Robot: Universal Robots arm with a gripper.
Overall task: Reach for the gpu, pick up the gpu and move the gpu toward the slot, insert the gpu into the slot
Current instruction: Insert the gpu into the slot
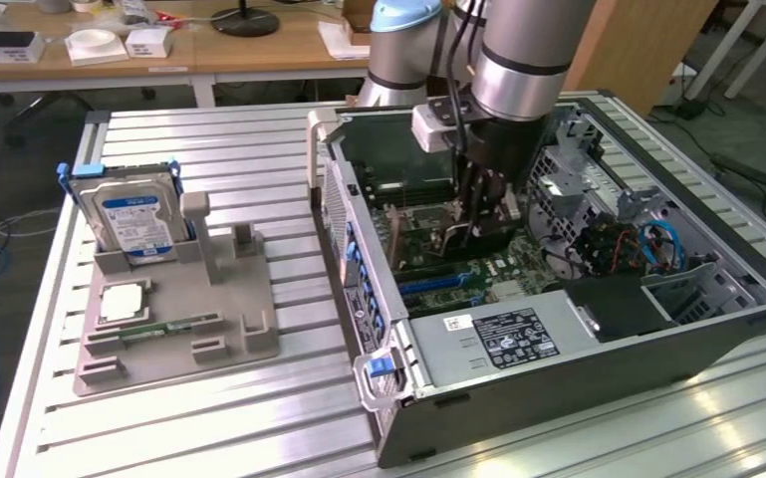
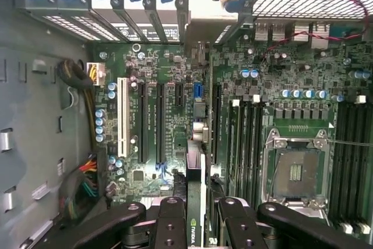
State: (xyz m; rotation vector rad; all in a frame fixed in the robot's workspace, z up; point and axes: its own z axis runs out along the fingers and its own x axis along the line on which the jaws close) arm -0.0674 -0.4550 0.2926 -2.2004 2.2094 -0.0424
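On the exterior view's left, a grey stand point(image 1: 176, 319) sits on the slatted table point(image 1: 223, 159), holding a blue-labelled drive point(image 1: 130, 214) upright at its far end; a square chip point(image 1: 123, 302) lies flat on it and a slim memory stick point(image 1: 170, 327) lies just beside that. Right of the stand lies the open PC case point(image 1: 556, 349) on its side, its blue latch point(image 1: 380, 363) at the near corner and a labelled power supply point(image 1: 509, 339) along the near wall. My arm point(image 1: 522, 50) comes down into the middle of the case, and my gripper point(image 1: 482, 224) hangs just above the motherboard point(image 1: 449, 269). In the wrist view my black fingers point(image 2: 169, 225) are partly closed on the gpu point(image 2: 195, 202), which I hold edgewise, a thin green card between the pads with its logo near my fingertips. The card points down at the board, over the row of long expansion connectors. The slot point(image 2: 216, 126) is the dark narrow one running just beside the card's line; the card's lower edge looks close to the board, but I cannot tell whether it touches or has entered the slot. Left of it stand more black connectors and a white one point(image 2: 122, 118). Further right are the memory sockets point(image 2: 245, 138) and the square CPU socket point(image 2: 296, 170), with bundled wires point(image 1: 622, 244) at the exterior view's right of the case.
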